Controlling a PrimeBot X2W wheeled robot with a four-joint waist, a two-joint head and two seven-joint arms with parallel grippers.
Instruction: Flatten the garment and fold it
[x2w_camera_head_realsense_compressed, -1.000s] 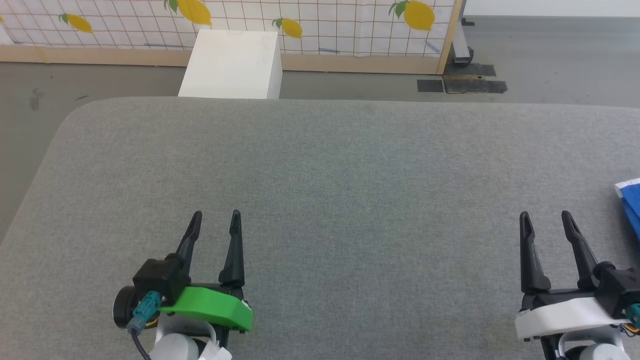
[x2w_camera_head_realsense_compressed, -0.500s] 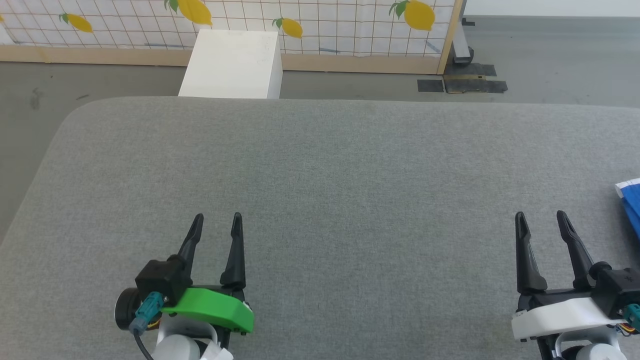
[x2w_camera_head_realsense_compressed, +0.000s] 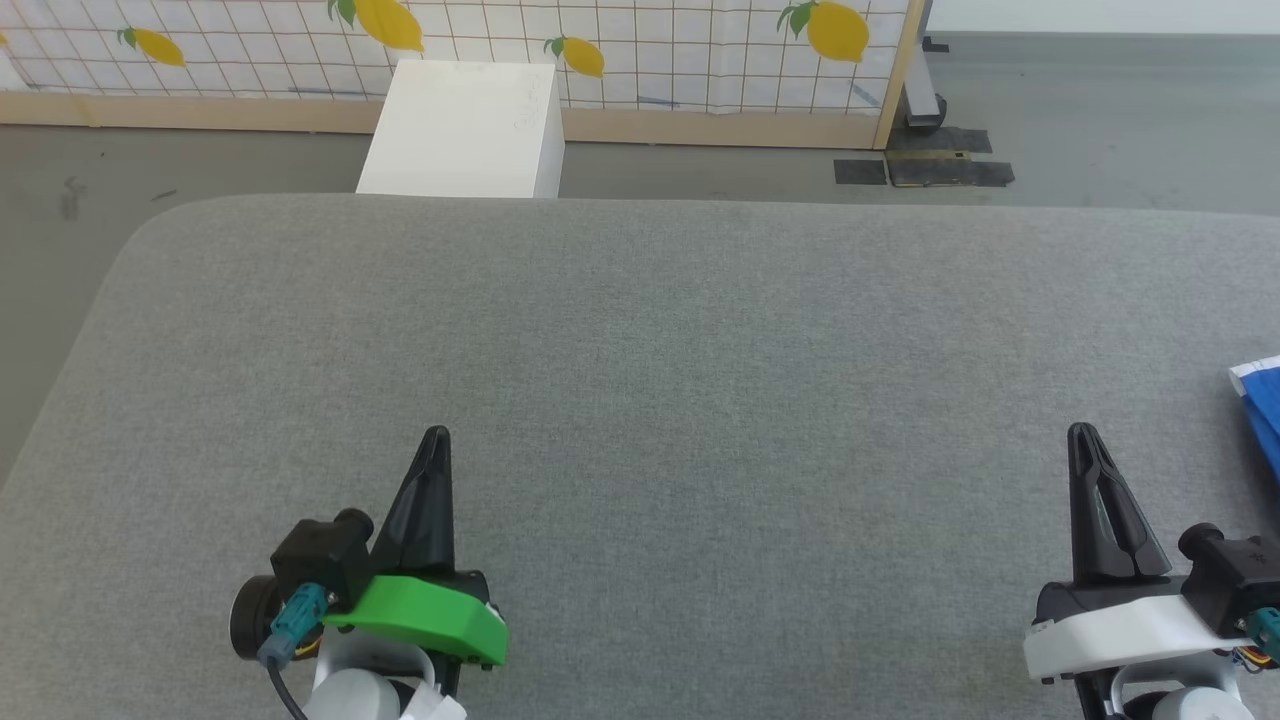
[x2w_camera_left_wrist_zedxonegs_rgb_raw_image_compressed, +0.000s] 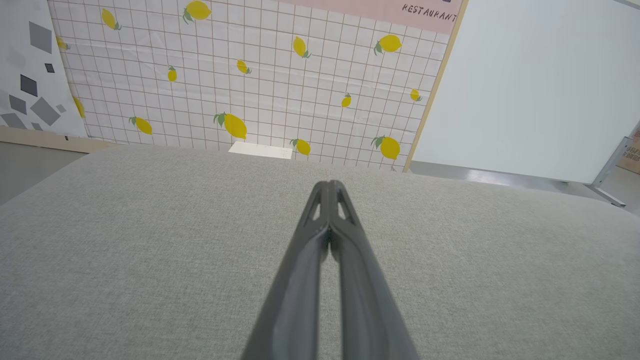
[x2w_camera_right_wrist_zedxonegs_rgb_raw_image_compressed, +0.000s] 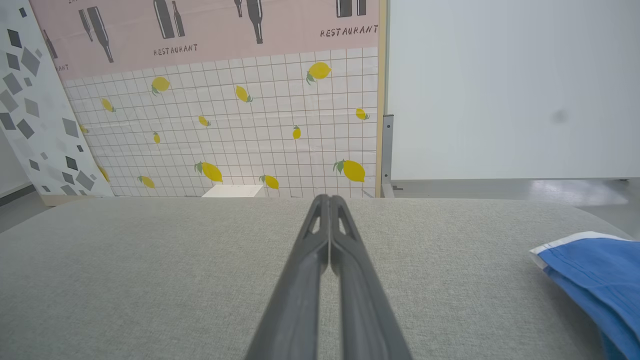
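grippers clenched, nothing held.
my left gripper (x2w_camera_head_realsense_compressed: 437, 440) and right gripper (x2w_camera_head_realsense_compressed: 1083, 435) wait over the grey table (x2w_camera_head_realsense_compressed: 640, 330); garment (x2w_camera_head_realsense_compressed: 1262, 400) lies far right, so unreached.

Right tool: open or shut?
Shut. The right tool has its two fingers pressed together along their length in its wrist view, nothing between them; the garment lies apart, off to its right.

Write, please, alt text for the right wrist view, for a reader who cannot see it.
The right end effector, shut on nothing, points across a grey fabric surface. A blue garment with a white hem lies at the right edge of the view, apart from it; a lemon-print tiled panel stands behind.
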